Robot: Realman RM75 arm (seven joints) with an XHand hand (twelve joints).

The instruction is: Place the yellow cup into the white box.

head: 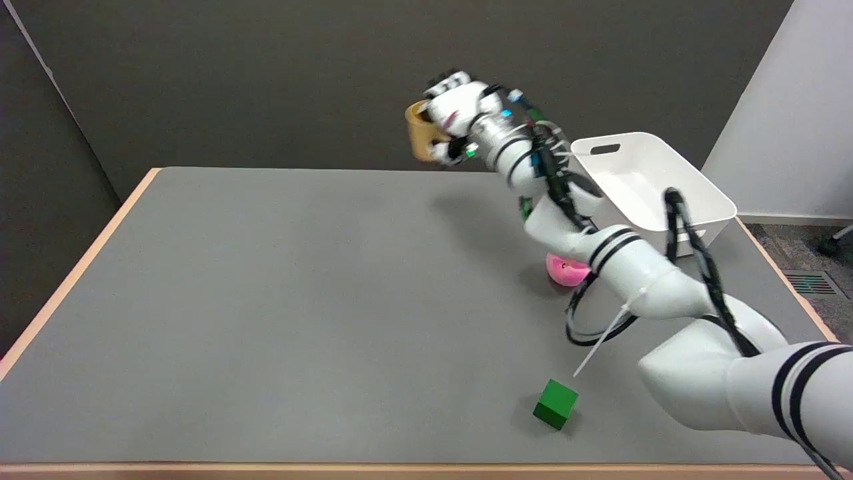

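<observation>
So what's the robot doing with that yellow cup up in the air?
The robot's right hand holds the yellow cup high above the grey table, over its far side. The white box where the cup belongs sits at the table's far right corner, and the cup is not over it yet. A pink thing and a green block lie on the table.

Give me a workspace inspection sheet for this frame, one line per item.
Surface: grey table, wood edge.
Job's things: yellow cup lifted in the air; white box at the far right, nothing seen inside.
Clutter: pink object partly behind the arm; green cube near the front.
Hand: right hand holds the cup, left of the box.
Cables: black cables looped along the arm.
Surroundings: dark wall.
</observation>
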